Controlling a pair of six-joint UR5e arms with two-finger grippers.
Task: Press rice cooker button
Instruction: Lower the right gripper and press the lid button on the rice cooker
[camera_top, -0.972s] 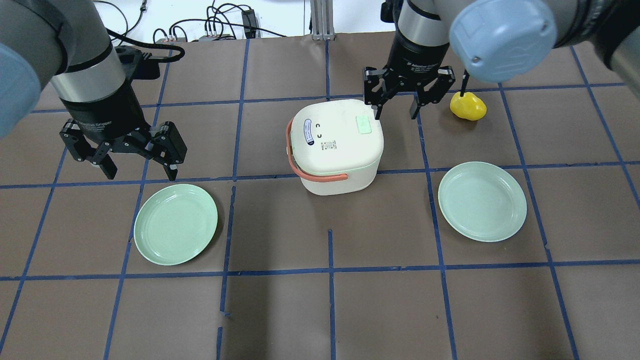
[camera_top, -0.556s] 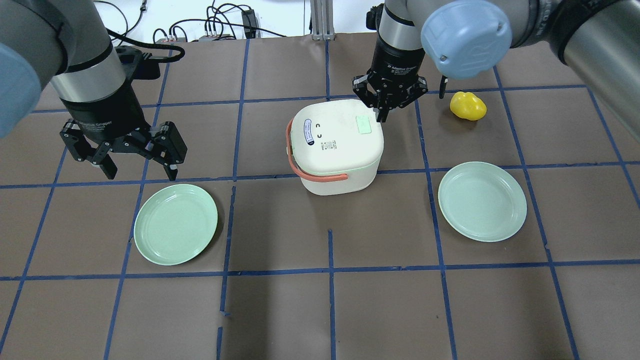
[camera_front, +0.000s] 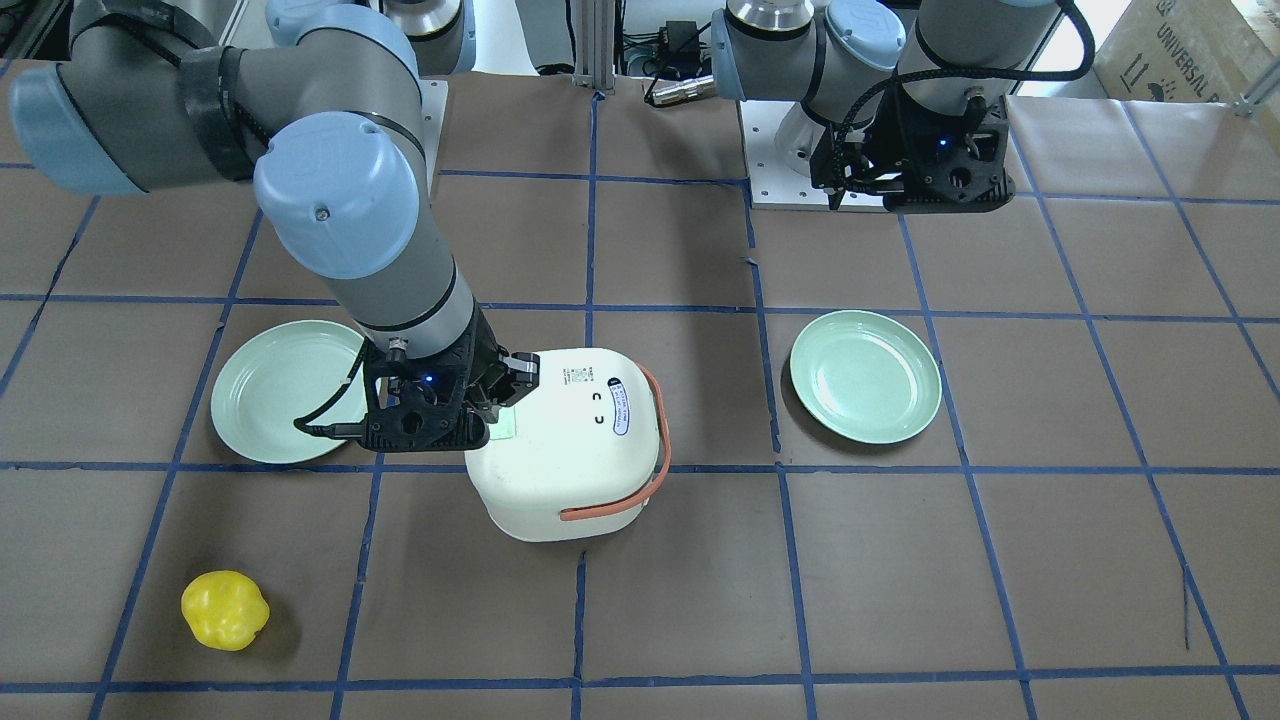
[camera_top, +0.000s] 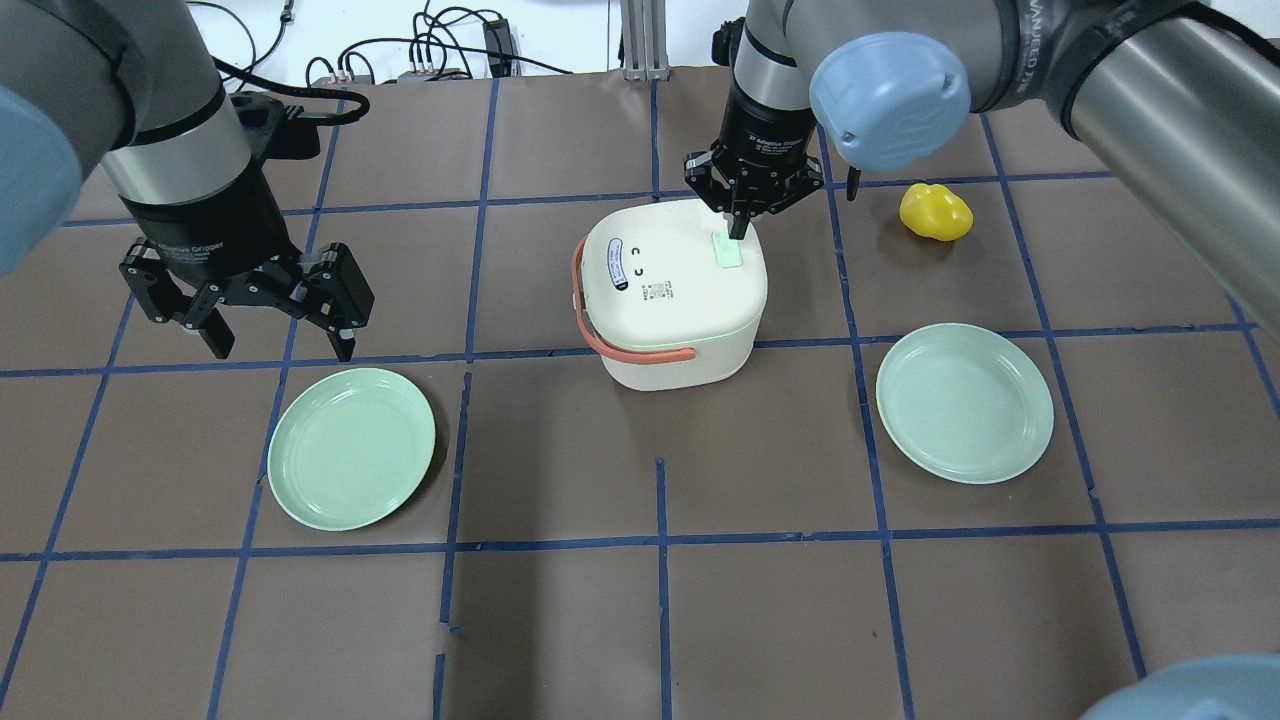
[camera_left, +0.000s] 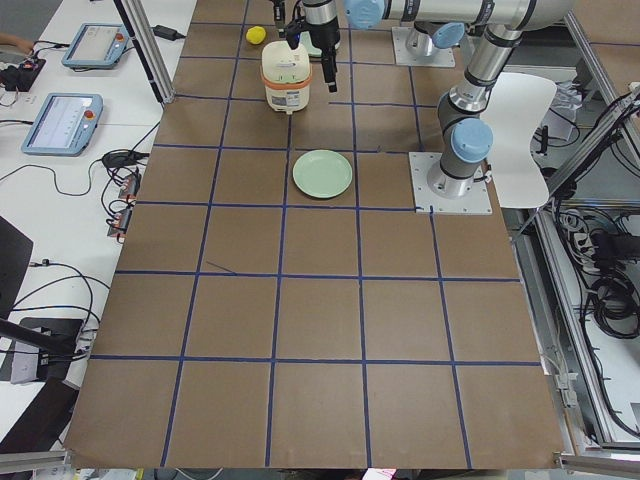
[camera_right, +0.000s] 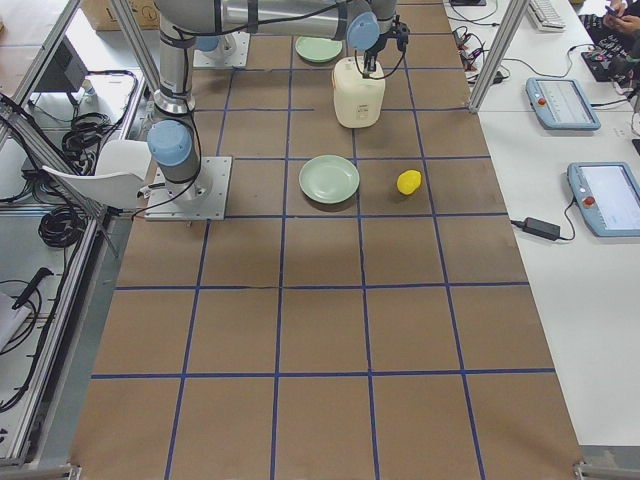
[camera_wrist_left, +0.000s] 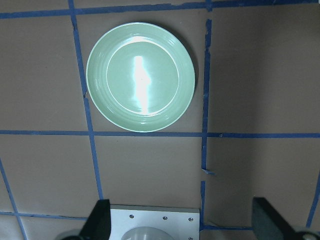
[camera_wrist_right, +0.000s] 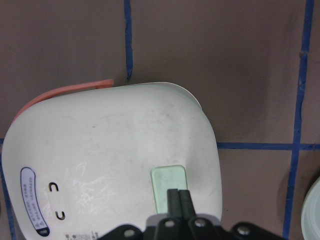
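The rice cooker (camera_top: 672, 300) stands midway on the counter (camera_top: 560, 620). The right gripper (camera_top: 738, 232), fingers (camera_wrist_right: 174, 205) pinched together, poises over its pale green lid button (camera_wrist_right: 167, 181), so the press seems imminent and likely needs a straight downward push. The left gripper (camera_top: 275, 345) hangs wide-spread.

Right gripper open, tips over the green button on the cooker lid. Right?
Not quite. The right gripper is shut, fingers pressed together, as the right wrist view shows. Its tips are indeed over the green button on the rice cooker lid.
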